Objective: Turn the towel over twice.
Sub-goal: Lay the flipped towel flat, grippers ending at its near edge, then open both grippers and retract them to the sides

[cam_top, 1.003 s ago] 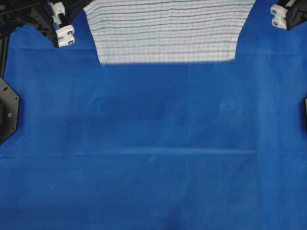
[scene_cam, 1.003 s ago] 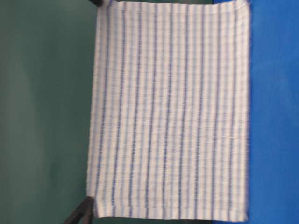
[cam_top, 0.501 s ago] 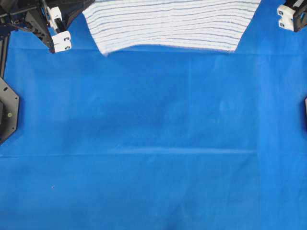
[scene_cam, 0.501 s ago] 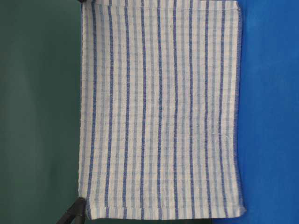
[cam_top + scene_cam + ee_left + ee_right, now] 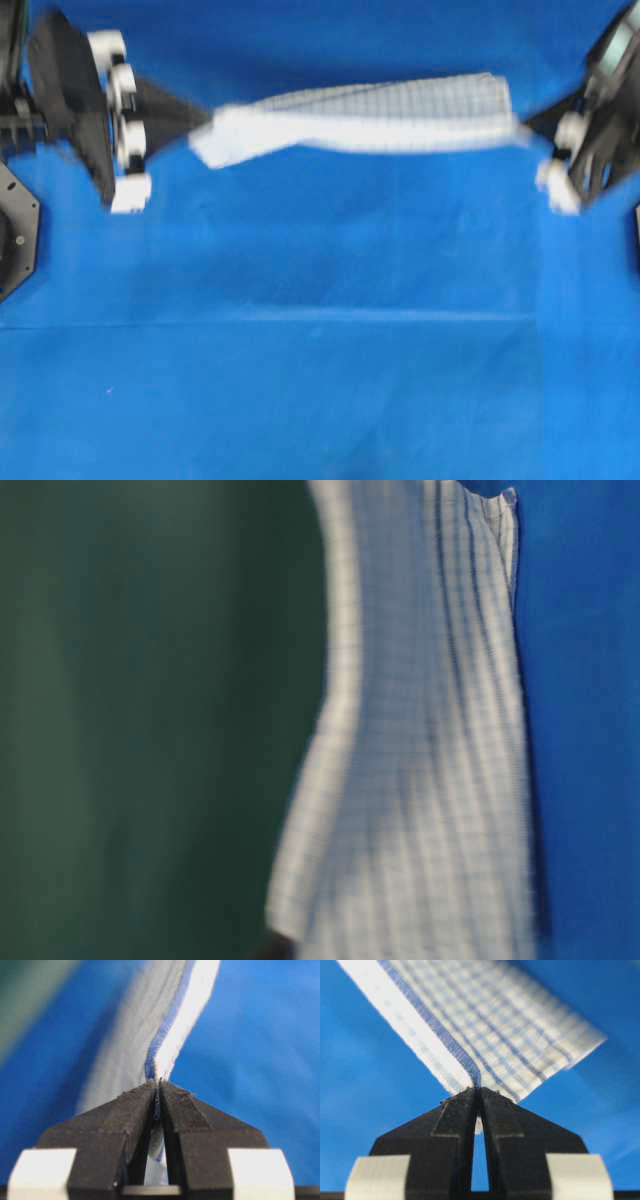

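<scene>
The towel (image 5: 370,118), white with thin blue stripes and a faint check, hangs stretched between my two grippers above the blue table cloth (image 5: 320,340), blurred by motion. My left gripper (image 5: 207,125) is shut on its left corner, and in the left wrist view (image 5: 159,1081) the black jaws pinch the towel's hem (image 5: 172,1035). On the right, my other gripper (image 5: 528,128) is shut on the opposite corner; the right wrist view (image 5: 479,1090) shows its jaws clamped on the striped edge (image 5: 490,1030). In the table-level view the towel (image 5: 420,780) hangs slanted over the table.
The plain blue table cloth (image 5: 590,730) covers the whole table. A black arm base (image 5: 15,230) sits at the left edge of the overhead view, and another dark part (image 5: 636,235) at the right edge.
Both grippers have swung toward the front with the towel, which went from a flat hanging sheet at the back to a narrow stretched band over the table.
</scene>
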Tool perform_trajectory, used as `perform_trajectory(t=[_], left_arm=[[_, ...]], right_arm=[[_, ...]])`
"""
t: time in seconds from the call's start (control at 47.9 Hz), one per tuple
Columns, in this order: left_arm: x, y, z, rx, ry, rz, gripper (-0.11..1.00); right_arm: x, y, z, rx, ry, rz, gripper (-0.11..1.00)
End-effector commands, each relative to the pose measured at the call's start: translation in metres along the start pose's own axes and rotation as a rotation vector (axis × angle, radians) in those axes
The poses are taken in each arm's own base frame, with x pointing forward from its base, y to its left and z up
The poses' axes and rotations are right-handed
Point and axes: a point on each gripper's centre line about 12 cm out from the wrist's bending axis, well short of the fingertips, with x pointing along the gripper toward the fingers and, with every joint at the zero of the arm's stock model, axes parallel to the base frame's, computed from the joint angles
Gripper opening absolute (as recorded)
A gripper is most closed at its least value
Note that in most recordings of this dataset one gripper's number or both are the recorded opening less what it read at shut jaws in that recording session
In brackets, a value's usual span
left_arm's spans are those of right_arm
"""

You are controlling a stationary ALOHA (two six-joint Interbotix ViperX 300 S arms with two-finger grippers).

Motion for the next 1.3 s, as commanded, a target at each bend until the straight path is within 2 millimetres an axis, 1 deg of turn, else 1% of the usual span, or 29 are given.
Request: perform_trajectory(t=[0.0,0.021,0.167,0.251,0.418,0.564,0.689,0.773,0.961,1.233,1.274], left_arm=[[0.002,-0.021,-0.016,0.016,0.05,-0.073,0.05],[0.002,-0.025,-0.021,0.018,0.064,-0.088,0.05],[0.008,-0.057,-0.056,0.013,0.195,-0.192,0.05],[0.014,-0.073,-0.07,-0.001,0.265,-0.233,0.05],[0.026,-0.1,-0.089,-0.027,0.357,-0.285,0.05],[0.032,-0.121,-0.102,-0.003,0.419,-0.325,0.05],[0.03,-0.135,-0.107,0.03,0.435,-0.365,0.05],[0.03,-0.14,-0.107,0.039,0.434,-0.378,0.05],[0.029,-0.139,-0.108,0.041,0.438,-0.376,0.05],[0.034,-0.131,-0.104,0.024,0.43,-0.351,0.05],[0.035,-0.131,-0.103,0.021,0.428,-0.348,0.07]], right_arm=[[0.006,0.022,-0.019,-0.007,0.057,0.032,0.05],[0.011,0.028,-0.028,0.0,0.087,0.03,0.05],[0.027,0.056,-0.062,0.017,0.188,-0.007,0.05],[0.035,0.073,-0.082,0.023,0.233,-0.035,0.05],[0.042,0.099,-0.11,0.029,0.283,-0.052,0.05],[0.044,0.119,-0.126,0.042,0.303,-0.044,0.05],[0.044,0.126,-0.134,0.042,0.312,-0.041,0.05],[0.044,0.127,-0.136,0.042,0.313,-0.044,0.05],[0.044,0.126,-0.136,0.042,0.314,-0.046,0.05],[0.045,0.127,-0.133,0.016,0.293,-0.036,0.05],[0.045,0.127,-0.133,0.012,0.289,-0.035,0.06]])
